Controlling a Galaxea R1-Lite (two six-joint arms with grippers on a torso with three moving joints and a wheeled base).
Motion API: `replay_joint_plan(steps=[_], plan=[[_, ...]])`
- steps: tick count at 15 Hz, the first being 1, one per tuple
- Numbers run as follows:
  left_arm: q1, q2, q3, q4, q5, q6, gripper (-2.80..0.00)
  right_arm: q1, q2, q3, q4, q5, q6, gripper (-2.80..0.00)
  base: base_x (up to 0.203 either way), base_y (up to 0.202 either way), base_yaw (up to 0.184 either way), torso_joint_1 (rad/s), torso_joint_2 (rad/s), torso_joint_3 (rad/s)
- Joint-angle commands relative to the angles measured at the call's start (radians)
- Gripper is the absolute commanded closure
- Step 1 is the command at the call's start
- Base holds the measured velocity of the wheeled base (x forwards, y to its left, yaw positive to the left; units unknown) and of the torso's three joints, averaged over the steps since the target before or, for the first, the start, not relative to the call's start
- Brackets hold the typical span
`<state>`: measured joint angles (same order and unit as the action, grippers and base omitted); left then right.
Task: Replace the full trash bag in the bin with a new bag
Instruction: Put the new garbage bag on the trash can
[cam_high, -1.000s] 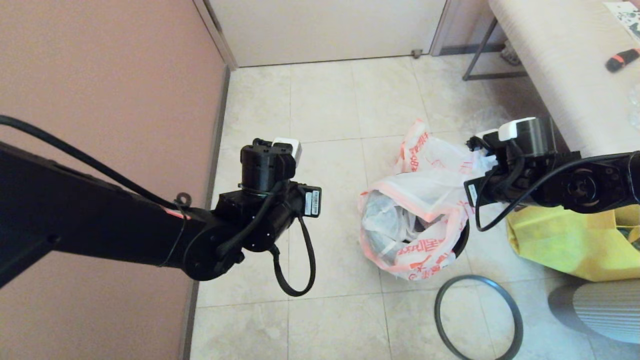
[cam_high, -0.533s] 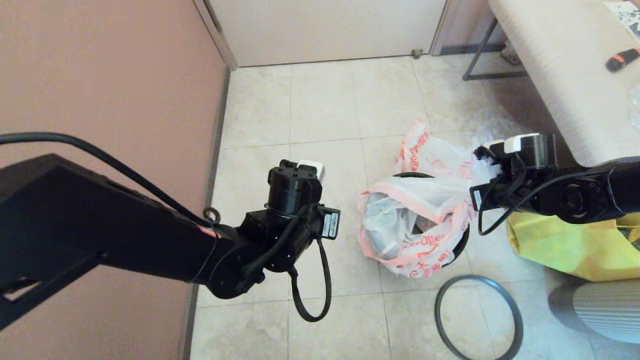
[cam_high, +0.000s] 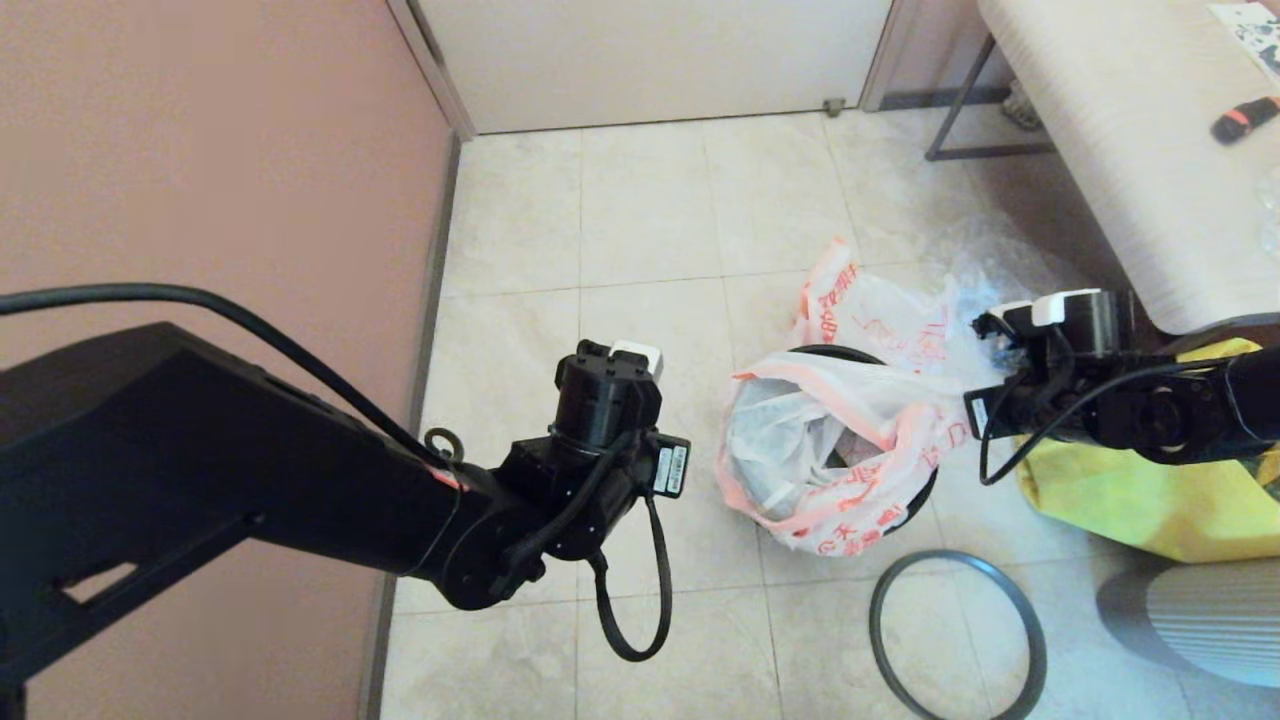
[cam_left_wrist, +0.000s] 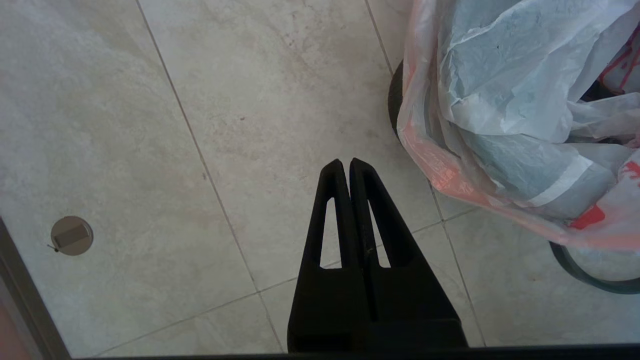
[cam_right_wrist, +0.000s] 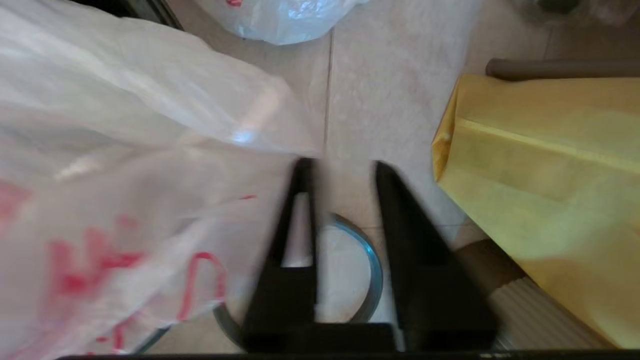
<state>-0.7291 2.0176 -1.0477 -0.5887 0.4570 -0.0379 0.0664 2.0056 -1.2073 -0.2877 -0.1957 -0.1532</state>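
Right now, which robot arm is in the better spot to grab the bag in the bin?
Probably the right. The right gripper is open beside the full trash bag in the bin. The left gripper is shut over bare floor.

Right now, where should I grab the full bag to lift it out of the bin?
Probably take the full bag by its pink-edged rim, bunched up on the side near the right tool, coming in from that side. The loose, raised plastic there pinches more easily than the bulging middle.
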Motion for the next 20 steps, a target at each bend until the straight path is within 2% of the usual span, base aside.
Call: replay_joint_plan(steps=[1,6,11,13,15,18,20], plan=[[-0.002,0.004,-0.002,-0.003,0.003,0.0,0.0,0.005,-0.033,0.011,0.0,-0.001,0.003,-2.8,0.0,0.0,0.0,0.0,0.0,0.0],[0.0,-0.019,-0.002,-0.003,0.006,0.001,0.0,0.044,-0.215,0.091,0.033,0.0,0.054,-2.8,0.0,0.0,0.0,0.0,0.0,0.0],[0.061,-0.047,-0.017,-0.003,0.008,0.005,0.0,0.278,-0.3,0.107,0.185,-0.019,0.211,-2.8,0.0,0.0,0.0,0.0,0.0,0.0],[0.103,-0.061,-0.038,0.0,0.008,0.008,0.0,0.383,-0.272,0.103,0.209,-0.097,0.273,-2.8,0.0,0.0,0.0,0.0,0.0,0.0],[0.128,-0.069,-0.052,0.003,0.008,0.009,0.0,0.45,-0.215,0.097,0.215,-0.173,0.324,-2.8,0.0,0.0,0.0,0.0,0.0,0.0],[0.132,-0.079,-0.054,0.003,0.008,0.009,0.0,0.5,-0.095,0.08,0.216,-0.308,0.401,-2.8,0.0,0.0,0.0,0.0,0.0,0.0],[0.137,-0.08,-0.057,0.002,0.007,0.009,0.0,0.513,-0.058,0.075,0.217,-0.331,0.432,-2.8,0.0,0.0,0.0,0.0,0.0,0.0]])
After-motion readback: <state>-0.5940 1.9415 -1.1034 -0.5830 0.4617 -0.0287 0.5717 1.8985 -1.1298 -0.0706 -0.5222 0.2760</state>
